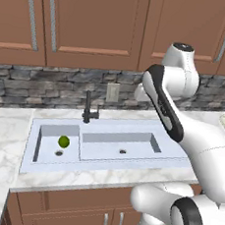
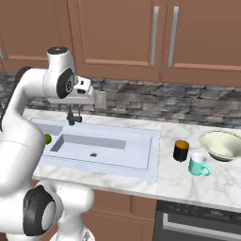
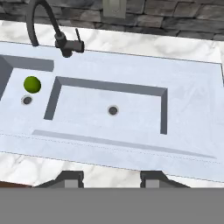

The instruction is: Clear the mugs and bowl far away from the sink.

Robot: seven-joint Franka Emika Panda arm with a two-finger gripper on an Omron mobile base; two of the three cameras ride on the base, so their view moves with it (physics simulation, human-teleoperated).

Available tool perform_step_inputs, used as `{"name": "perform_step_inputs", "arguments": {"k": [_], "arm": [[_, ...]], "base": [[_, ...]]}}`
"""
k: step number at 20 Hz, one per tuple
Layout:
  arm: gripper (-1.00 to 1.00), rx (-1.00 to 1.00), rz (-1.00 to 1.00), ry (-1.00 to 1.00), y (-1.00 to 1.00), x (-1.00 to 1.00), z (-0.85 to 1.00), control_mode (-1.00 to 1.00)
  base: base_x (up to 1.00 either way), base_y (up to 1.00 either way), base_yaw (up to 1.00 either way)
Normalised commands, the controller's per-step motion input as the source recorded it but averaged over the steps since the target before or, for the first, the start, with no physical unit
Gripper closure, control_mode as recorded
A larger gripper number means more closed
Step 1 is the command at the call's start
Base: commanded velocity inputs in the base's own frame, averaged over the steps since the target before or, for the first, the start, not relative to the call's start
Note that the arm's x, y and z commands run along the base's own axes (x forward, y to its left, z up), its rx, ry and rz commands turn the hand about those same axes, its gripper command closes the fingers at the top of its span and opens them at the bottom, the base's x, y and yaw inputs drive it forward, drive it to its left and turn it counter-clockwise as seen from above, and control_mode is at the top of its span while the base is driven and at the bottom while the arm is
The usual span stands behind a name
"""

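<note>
Your tool hangs above the near edge of the sink, looking down across it. Its two dark fingertips stand well apart at the bottom of the hand view, nothing between them: wide open, empty.

Below you, the wide basin lies straight ahead, the small basin to its left. A small green fruit rests in that small basin, just beside its drain. The black faucet stands on the back edge of the sink, arching over the small basin's side.

Look at the right base view now. The things you want sit on the marble worktop, right of the sink. The black mug with its orange inside stands nearest the sink's right rim. The teal mug is just beside it, closer to the front edge, handle pointing right. The bowl sits behind the teal mug, further right, apart from both mugs. All three upright. Your arm is over the sink's left half, well apart from them.
</note>
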Motion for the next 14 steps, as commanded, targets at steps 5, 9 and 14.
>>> {"name": "perform_step_inputs", "arguments": {"k": [5, 9, 14], "arm": [[-1.00, 0.00, -0.01, 0.06, -0.17, 0.00, -0.20, -1.00], [-1.00, 0.02, -0.03, 0.10, -0.43, 0.00, -0.34, -1.00], [-1.00, 0.13, -0.05, 0.11, -0.76, 0.00, -0.40, -1.00]], "base": [[0.00, 0.00, 0.00], [0.00, 0.00, 0.00], [0.00, 0.00, 0.00]]}}
